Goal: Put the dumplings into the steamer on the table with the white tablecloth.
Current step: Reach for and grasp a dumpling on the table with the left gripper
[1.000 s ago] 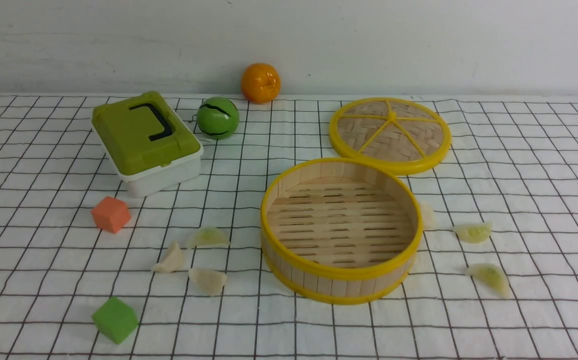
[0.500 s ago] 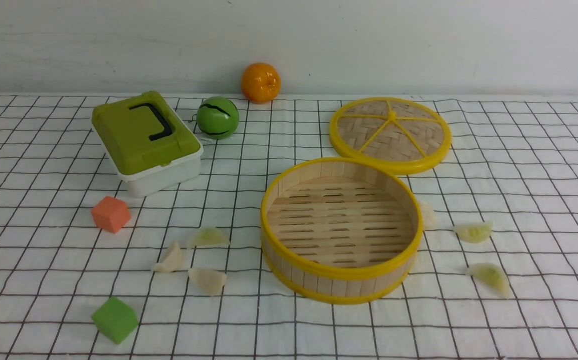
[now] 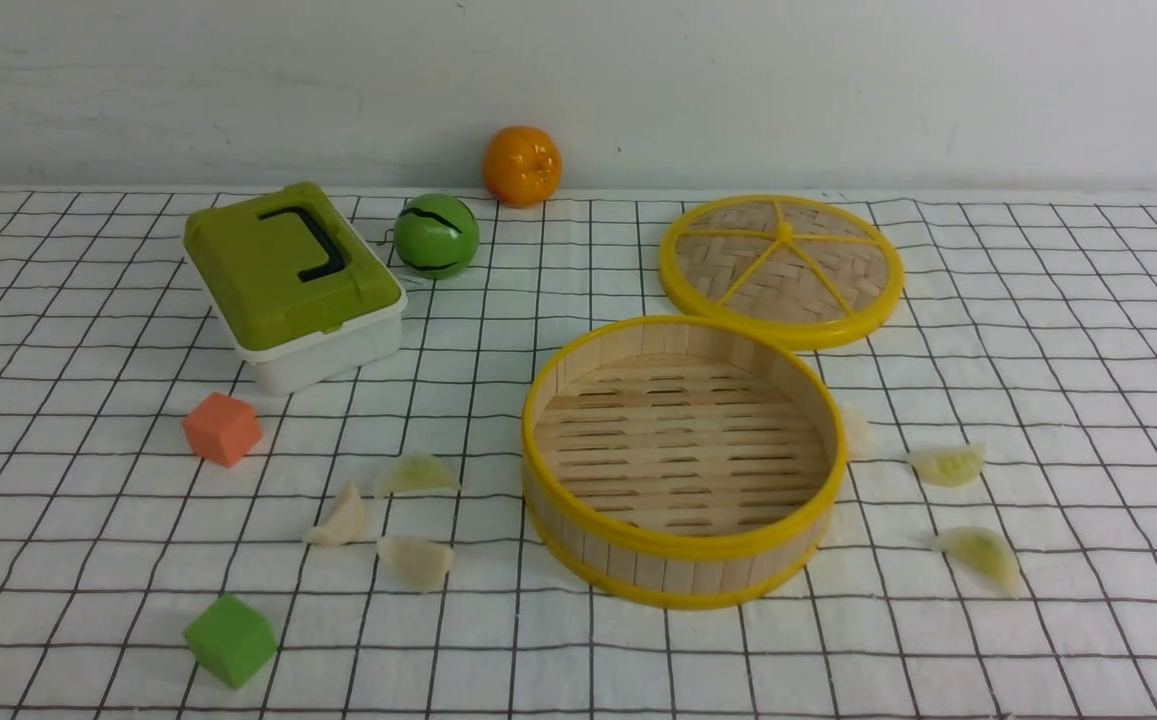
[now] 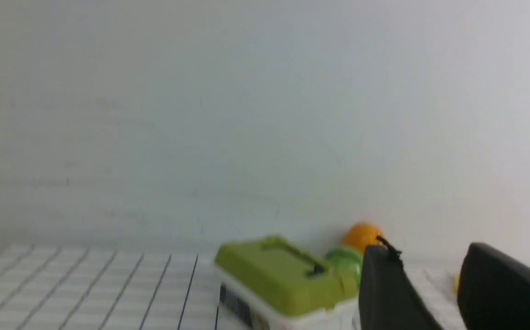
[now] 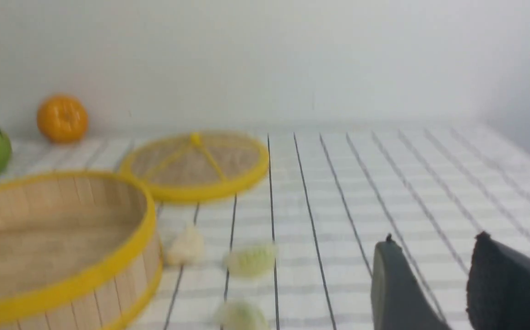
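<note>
Steamer [image 3: 680,572] near the middle of the table, floor bare; dumplings [image 3: 416,473] lie outside it. Left gripper [image 4: 429,266] and right gripper [image 5: 434,252] both spread.

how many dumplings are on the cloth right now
6. Left of the steamer: far dumpling, left one, near one. Right: one half hidden by its wall, middle one, near one.

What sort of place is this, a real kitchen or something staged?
Probably a staged tabletop setup, not a kitchen: a grid-lined white tablecloth against a bare wall, with toy dumplings and a bamboo steamer laid out as props.
</note>
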Robot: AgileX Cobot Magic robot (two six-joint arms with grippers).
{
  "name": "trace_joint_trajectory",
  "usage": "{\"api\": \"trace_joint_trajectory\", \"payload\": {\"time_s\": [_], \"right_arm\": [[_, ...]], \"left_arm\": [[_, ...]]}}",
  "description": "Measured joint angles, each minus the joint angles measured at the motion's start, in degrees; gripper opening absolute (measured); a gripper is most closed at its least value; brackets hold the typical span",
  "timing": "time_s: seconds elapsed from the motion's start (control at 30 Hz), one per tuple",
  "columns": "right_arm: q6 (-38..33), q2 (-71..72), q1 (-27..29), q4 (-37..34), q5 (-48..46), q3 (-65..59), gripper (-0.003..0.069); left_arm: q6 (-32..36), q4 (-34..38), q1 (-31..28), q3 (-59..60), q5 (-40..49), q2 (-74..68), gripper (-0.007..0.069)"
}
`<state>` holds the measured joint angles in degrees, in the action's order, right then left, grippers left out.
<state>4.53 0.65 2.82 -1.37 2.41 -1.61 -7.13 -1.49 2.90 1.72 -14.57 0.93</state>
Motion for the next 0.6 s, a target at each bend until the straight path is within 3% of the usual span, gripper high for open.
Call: {"api": "trace_joint_trajectory", "payload": {"time_s": [0.1,0.23,0.4,0.47,0.6], "right_arm": [[1.79,0.00,0.00,0.00,7.35,0.00,0.0239],[9.29,0.00,0.00,-0.51,19.78,0.00,0.0239],[13.85,0.00,0.00,-0.51,23.50,0.16,0.0232],[14.21,0.00,0.00,-0.55,22.79,1.29,0.0200],[14.23,0.00,0.00,-0.35,19.91,6.02,0.0069]], "left_arm": [[-0.25,0.00,0.00,0.00,-6.39,0.00,0.0237],[-4.36,0.25,0.00,0.00,-15.54,0.00,0.0237],[-11.63,4.99,0.00,-0.52,-18.88,0.00,0.0235],[-13.52,5.79,0.00,-3.09,-16.93,0.00,0.0218],[-14.38,3.26,0.00,-10.30,-11.21,-0.77,0.0127]]}}
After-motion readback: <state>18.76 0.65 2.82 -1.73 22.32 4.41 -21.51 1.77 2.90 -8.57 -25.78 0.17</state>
